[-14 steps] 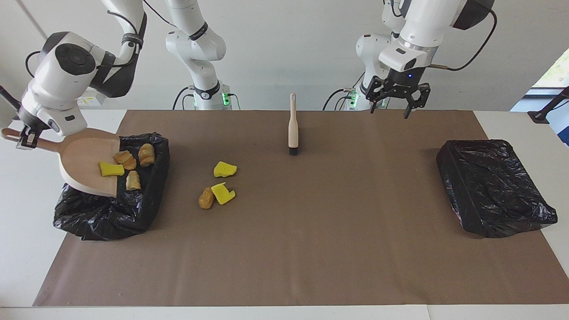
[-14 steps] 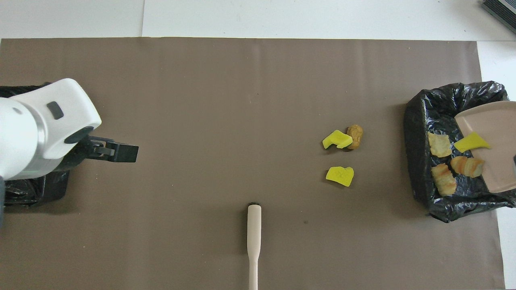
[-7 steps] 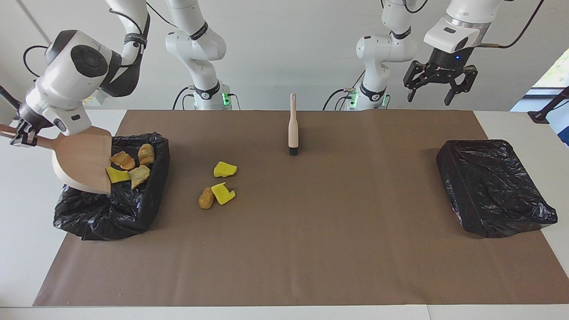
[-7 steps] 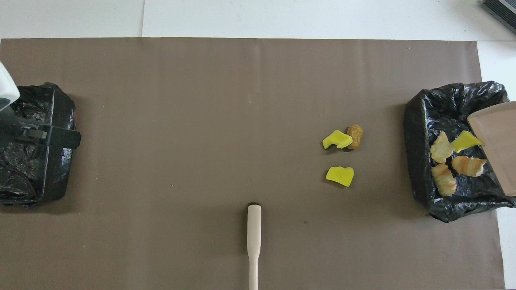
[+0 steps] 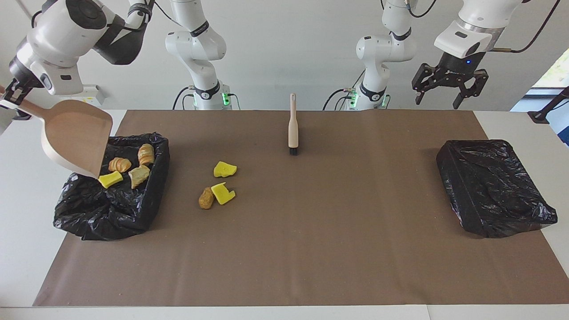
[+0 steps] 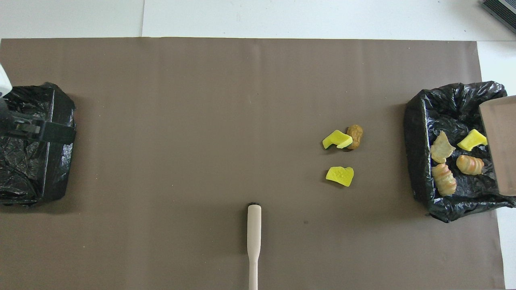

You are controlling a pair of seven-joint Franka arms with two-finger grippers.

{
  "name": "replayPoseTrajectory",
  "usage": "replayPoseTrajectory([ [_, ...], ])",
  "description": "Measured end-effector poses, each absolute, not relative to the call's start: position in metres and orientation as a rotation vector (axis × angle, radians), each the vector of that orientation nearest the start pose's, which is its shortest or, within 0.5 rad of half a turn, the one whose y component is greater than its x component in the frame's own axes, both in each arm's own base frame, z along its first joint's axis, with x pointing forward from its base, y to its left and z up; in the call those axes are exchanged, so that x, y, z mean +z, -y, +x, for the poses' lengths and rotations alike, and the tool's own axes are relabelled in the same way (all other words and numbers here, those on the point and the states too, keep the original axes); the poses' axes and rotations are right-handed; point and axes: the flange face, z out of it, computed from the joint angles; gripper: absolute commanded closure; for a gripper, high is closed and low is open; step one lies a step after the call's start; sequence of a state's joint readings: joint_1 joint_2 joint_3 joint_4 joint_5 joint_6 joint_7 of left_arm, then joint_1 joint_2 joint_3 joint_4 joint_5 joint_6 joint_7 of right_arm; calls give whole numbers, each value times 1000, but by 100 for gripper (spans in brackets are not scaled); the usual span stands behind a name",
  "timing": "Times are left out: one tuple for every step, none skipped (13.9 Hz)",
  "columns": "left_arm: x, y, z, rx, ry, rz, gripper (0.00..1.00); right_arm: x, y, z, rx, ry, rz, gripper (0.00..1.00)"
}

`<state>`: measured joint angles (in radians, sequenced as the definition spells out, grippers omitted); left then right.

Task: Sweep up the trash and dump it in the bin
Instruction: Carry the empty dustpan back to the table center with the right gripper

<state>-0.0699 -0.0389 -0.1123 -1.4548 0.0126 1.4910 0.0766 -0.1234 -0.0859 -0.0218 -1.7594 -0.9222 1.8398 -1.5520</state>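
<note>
My right gripper is shut on the handle of the pale wooden dustpan, which hangs tilted and bare over the black-lined bin at the right arm's end. In that bin lie a yellow chunk and three tan croissant lumps. On the brown mat beside the bin rest two yellow chunks and a brown lump. The brush lies on the mat near the robots. My left gripper hangs open and holds nothing, raised at the left arm's end.
A second black-lined bin sits at the left arm's end of the mat, and in the overhead view the left gripper shows over it. The brown mat covers most of the white table.
The right arm lifted and tipped the dustpan further; the yellow chunk and one lump slid off it into the bin. The left gripper rose and swung toward the left arm's end.
</note>
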Motion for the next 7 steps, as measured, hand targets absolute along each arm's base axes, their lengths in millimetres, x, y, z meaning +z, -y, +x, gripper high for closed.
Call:
replayPoseTrajectory([
  [693, 96, 524, -114, -399, -3101, 0, 634, 132, 540, -660, -1636, 1702, 100],
  [692, 93, 523, -108, -392, -3101, 0, 630, 123, 541, -587, -1603, 1786, 100],
  [692, 89, 524, -103, -381, -3103, 0, 625, 116, 542, -507, -1560, 1884, 100],
  [692, 85, 524, -96, -367, -3104, 0, 621, 111, 543, -440, -1511, 1970, 100],
  [691, 80, 524, -88, -356, -3105, 0, 619, 102, 545, -375, -1457, 2045, 100],
  [691, 77, 524, -83, -346, -3106, 0, 617, 89, 547, -312, -1400, 2110, 100],
  [691, 74, 524, -78, -338, -3107, 0, 614, 69, 549, -250, -1346, 2170, 100],
])
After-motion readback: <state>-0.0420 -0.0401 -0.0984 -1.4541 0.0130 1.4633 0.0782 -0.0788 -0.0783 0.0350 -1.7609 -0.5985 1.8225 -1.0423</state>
